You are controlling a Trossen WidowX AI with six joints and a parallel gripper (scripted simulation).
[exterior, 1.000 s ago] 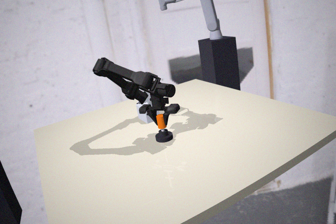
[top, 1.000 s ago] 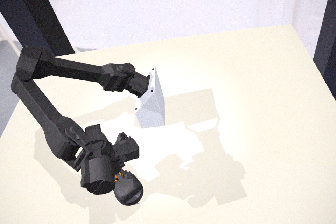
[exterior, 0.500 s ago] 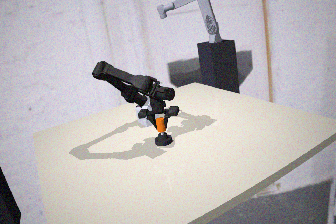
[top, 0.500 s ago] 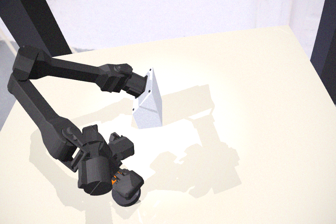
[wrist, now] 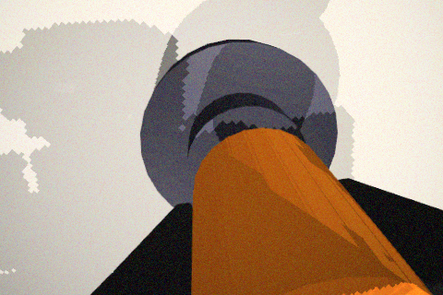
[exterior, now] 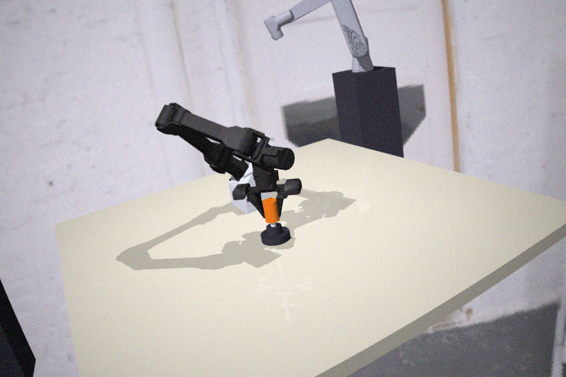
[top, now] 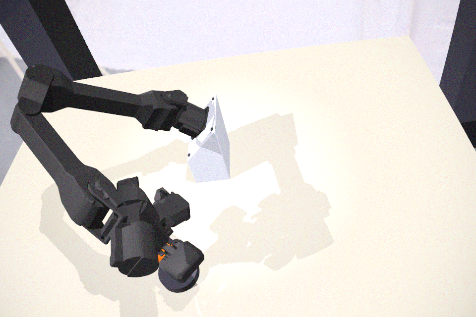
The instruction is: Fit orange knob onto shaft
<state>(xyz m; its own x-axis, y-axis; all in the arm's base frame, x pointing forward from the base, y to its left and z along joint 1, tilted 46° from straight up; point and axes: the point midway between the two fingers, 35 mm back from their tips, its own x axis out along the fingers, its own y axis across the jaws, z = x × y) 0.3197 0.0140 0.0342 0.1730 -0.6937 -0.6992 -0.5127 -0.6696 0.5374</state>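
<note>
Holding the knob (exterior: 271, 210) upright in closed fingers (exterior: 264, 202), we hover just above the shaft (exterior: 273, 225) on the pedestal (exterior: 275, 235), near the counter's (exterior: 411, 245) middle. We judge this the alignment step: next, the flats must match before pushing down, though the hole is hidden. Our arm (exterior: 214, 137) folds back over itself, wrist pointing down.

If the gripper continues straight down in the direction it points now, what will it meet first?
Probably the silver shaft: the gripper holds the orange knob just above it, so the knob's underside would touch the shaft tip first, then the round pedestal. The exact alignment is hidden.
</note>
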